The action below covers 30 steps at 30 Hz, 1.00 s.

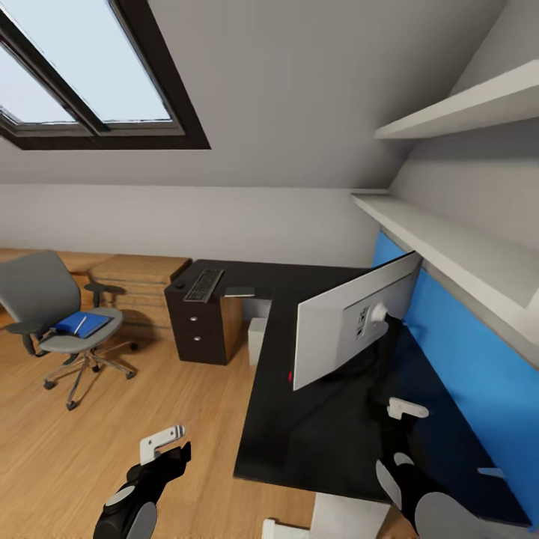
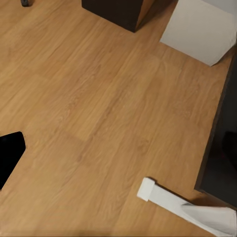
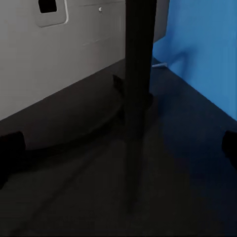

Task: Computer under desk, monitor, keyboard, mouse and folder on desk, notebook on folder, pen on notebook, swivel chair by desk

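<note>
The monitor (image 1: 352, 322) stands on the black desk (image 1: 299, 419) with its light grey rear toward me; its dark stand (image 3: 137, 64) rises close in front of my right gripper (image 1: 405, 416), which is open and empty above the desktop. The keyboard (image 1: 203, 284), a small black mouse (image 1: 180, 285) and the grey notebook (image 1: 239, 292) lie on the desk's far wing. The computer (image 1: 257, 340) sits under the desk. At the left, the swivel chair (image 1: 45, 299) carries the blue folder (image 1: 81, 323). My left gripper (image 1: 166, 448) hangs open over the floor.
Black drawers (image 1: 196, 329) with silver knobs stand under the far wing. The desk's white leg (image 2: 190, 210) rests on the plank floor (image 2: 98, 108). The blue back panel (image 1: 471, 374) and white shelves (image 1: 449, 239) line the right side. Low wooden cabinets (image 1: 142, 273) run along the far wall.
</note>
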### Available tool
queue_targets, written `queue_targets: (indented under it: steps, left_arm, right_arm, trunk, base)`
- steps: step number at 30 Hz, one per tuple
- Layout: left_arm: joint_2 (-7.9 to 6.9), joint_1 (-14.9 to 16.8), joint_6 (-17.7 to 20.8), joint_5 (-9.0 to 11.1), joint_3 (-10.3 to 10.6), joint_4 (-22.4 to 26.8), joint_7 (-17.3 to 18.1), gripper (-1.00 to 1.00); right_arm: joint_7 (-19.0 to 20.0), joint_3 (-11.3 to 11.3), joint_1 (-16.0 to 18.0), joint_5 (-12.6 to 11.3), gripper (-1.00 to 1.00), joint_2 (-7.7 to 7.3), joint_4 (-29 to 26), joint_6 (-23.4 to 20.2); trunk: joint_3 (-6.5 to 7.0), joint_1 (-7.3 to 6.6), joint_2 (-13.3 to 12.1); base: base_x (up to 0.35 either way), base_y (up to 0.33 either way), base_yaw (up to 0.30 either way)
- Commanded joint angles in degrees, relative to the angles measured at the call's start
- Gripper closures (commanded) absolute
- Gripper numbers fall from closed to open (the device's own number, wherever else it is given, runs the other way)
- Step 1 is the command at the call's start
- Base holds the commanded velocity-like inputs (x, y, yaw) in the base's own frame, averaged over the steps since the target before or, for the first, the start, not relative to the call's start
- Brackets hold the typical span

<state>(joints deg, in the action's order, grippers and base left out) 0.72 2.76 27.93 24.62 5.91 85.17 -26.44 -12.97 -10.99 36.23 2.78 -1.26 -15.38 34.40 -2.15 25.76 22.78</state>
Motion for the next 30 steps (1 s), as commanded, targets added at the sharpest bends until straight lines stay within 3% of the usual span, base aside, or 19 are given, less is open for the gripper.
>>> queue_targets:
  steps: [1,5,11,17,21,25,30]
  left_arm:
    - [-0.02,0.1,0.1,0.6,0.1,0.1,-0.5,-1.0]
    - [-0.02,0.1,0.1,0.6,0.1,0.0,-0.5,-1.0]
    - [-0.02,0.1,0.1,0.6,0.1,-0.1,-0.5,-1.0]
    - [-0.02,0.1,0.1,0.6,0.2,-0.1,-0.5,-1.0]
    - [-0.02,0.1,0.1,0.6,0.2,-0.2,-0.5,-1.0]
    - [-0.02,0.1,0.1,0.6,0.2,-0.2,-0.5,-1.0]
    - [0.03,0.1,0.1,0.6,0.2,-0.5,-0.5,-1.0]
  right_arm:
    - [-0.3,-0.1,0.1,0.3,-1.0,0.21,-0.3,-0.6]
    - [-0.4,-0.2,0.0,0.3,-1.0,1.14,-3.9,-5.6]
    - [-0.4,-0.2,-1.4,0.3,-1.0,2.08,-15.0,-18.2]
    - [-0.4,-0.2,-6.6,0.2,-1.0,3.62,-28.5,-30.9]
    - [-0.4,-0.2,-9.4,0.2,-1.0,5.17,-35.0,-36.6]
    - [-0.7,-0.2,-10.5,0.4,-1.0,6.33,-37.6,-39.9]
    - [-2.2,0.5,-11.1,2.8,-1.0,7.32,-38.9,-41.5]
  trunk:
    - [-0.14,0.02,0.1]
    - [-0.14,0.02,0.1]
    - [-0.14,0.02,0.1]
    - [-0.14,0.02,0.1]
    - [-0.14,0.02,0.1]
    - [-0.14,0.02,0.1]
    - [-0.14,0.02,0.1]
  base:
    - [-0.144,0.136,0.0]
    - [-0.068,0.064,0.0]
    - [-0.017,0.016,0.0]
    - [-0.003,0.003,0.0]
    - [0.007,0.056,0.0]
    - [0.033,0.21,0.0]
    - [0.012,0.294,0.0]
